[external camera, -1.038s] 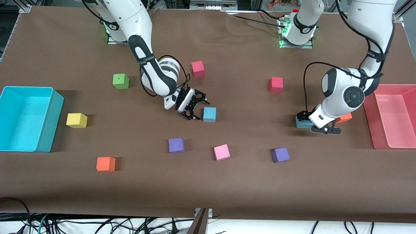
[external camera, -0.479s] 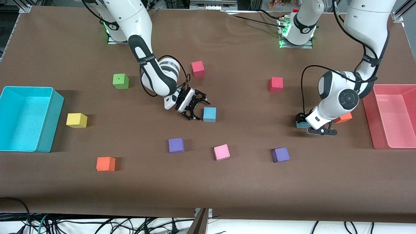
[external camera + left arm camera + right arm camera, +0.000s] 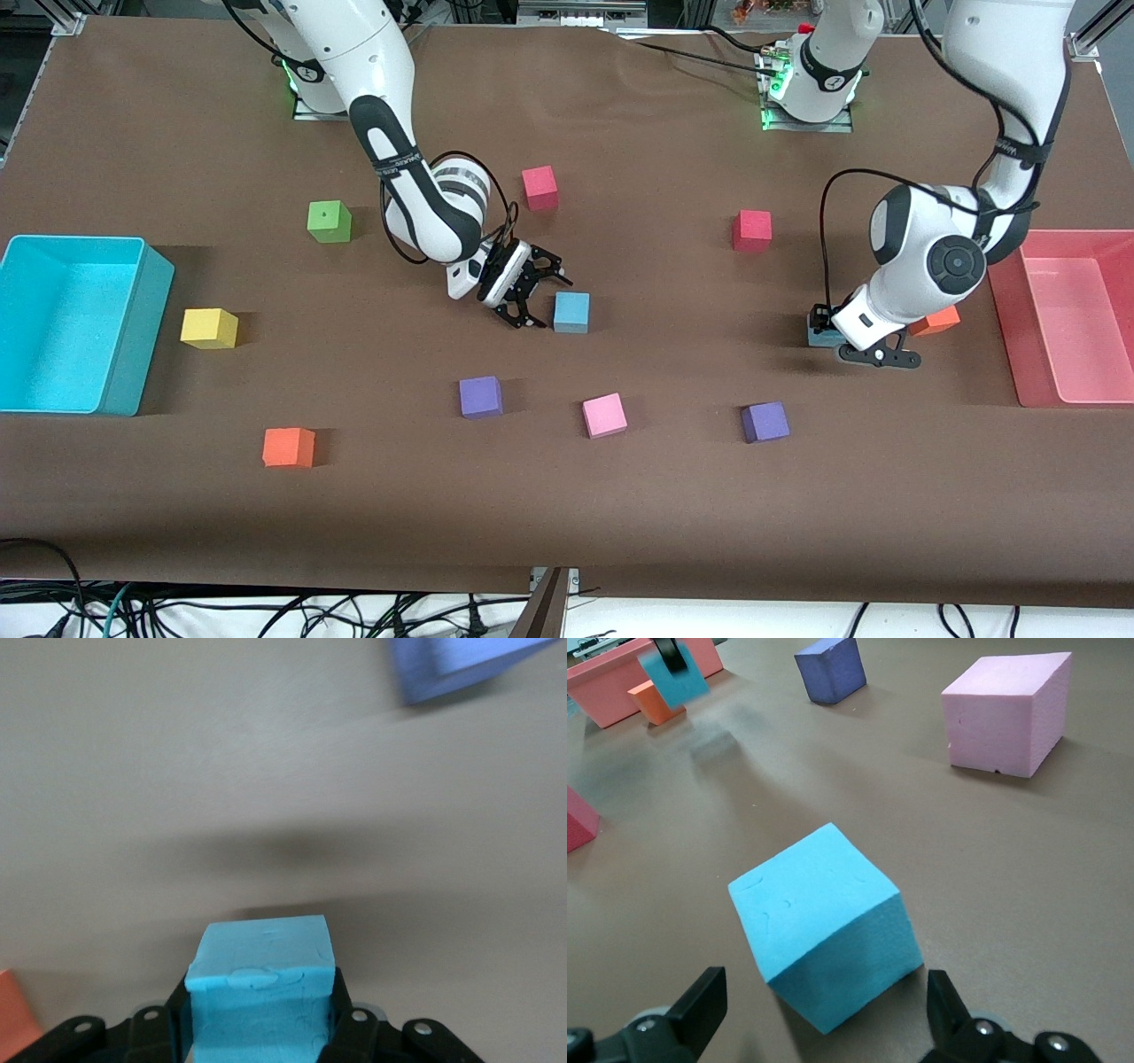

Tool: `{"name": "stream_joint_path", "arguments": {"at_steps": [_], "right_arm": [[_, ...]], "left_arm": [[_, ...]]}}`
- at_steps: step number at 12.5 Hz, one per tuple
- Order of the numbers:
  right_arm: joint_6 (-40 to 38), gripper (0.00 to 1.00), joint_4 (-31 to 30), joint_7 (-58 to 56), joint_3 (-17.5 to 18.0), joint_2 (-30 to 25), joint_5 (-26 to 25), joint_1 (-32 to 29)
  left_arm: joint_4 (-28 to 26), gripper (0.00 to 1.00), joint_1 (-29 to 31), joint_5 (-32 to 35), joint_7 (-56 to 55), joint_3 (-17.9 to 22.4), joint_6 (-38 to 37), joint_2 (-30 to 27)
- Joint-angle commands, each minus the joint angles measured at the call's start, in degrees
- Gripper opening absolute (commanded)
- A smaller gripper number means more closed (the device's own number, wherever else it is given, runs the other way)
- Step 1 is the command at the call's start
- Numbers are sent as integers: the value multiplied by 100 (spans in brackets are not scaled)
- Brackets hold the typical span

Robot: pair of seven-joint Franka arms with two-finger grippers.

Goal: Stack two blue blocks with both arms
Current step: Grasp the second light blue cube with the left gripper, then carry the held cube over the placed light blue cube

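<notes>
One blue block (image 3: 571, 312) rests on the table near its middle. My right gripper (image 3: 547, 303) is open low beside it; in the right wrist view the block (image 3: 824, 926) sits between the spread fingers (image 3: 700, 1005), untouched. My left gripper (image 3: 846, 337) is shut on the second blue block (image 3: 822, 337), holding it a little above the table toward the left arm's end. In the left wrist view this block (image 3: 261, 992) sits between the fingers (image 3: 354, 1028) with its shadow on the cloth below. It also shows in the right wrist view (image 3: 675, 678).
Near the held block lie an orange cube (image 3: 937, 321), a pink bin (image 3: 1063, 315), a purple cube (image 3: 765, 422) and a red cube (image 3: 752, 230). A pink cube (image 3: 604, 415) and a purple cube (image 3: 480, 396) lie nearer the camera than the resting block. A cyan bin (image 3: 75, 323) stands at the right arm's end.
The left arm's wrist and forearm have shifted slightly and the gripper has closed on the blue block. The right arm has not moved.
</notes>
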Motion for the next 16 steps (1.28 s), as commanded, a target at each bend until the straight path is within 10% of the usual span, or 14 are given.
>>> {"name": "stream_joint_path", "arguments": {"at_steps": [1, 16], "right_arm": [[-30, 100, 120, -100, -36, 77, 112, 24], [-30, 100, 121, -100, -36, 68, 112, 15]], "left_arm": [[873, 0, -554, -327, -469, -41, -1250, -348], [4172, 0, -3623, -689, -5042, -130, -1420, 2314]]}}
